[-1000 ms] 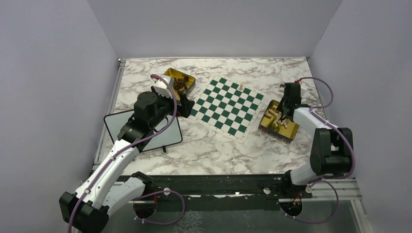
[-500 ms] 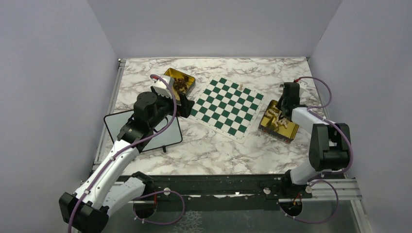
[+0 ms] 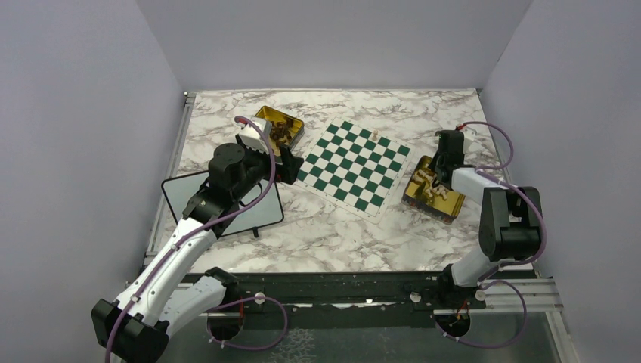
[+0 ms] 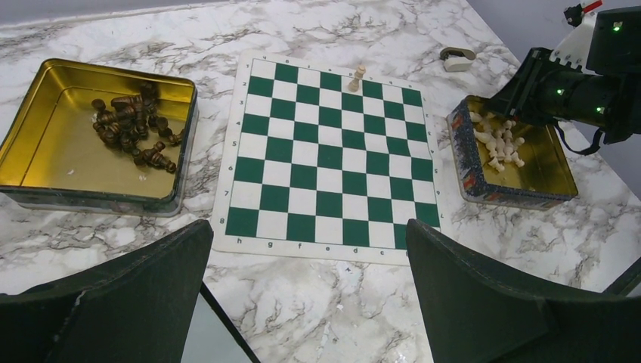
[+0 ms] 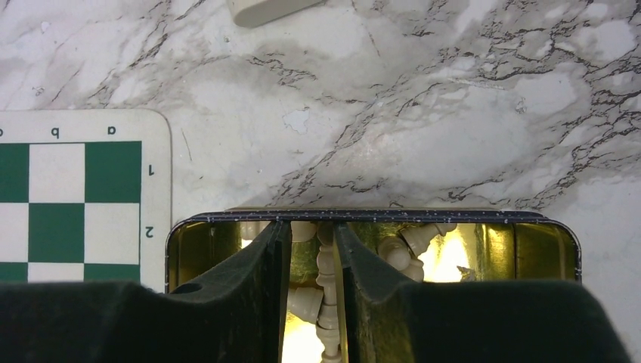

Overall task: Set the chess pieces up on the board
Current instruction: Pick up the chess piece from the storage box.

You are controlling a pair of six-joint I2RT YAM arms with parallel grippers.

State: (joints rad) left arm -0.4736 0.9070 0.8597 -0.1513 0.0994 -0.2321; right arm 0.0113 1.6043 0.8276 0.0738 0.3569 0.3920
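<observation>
Marble surface (image 5: 453,113) barely changed: right claw (image 5: 311,234) stays part open around a pale beige chess piece (image 5: 326,265) in the gold tin (image 5: 546,246), unlifted; left claw (image 4: 306,231) gapes empty.

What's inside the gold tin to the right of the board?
A heap of pale chess pieces; the right gripper reaches in, jaws part open around one pale piece. Its fingers cover part of the tin's floor.
</observation>
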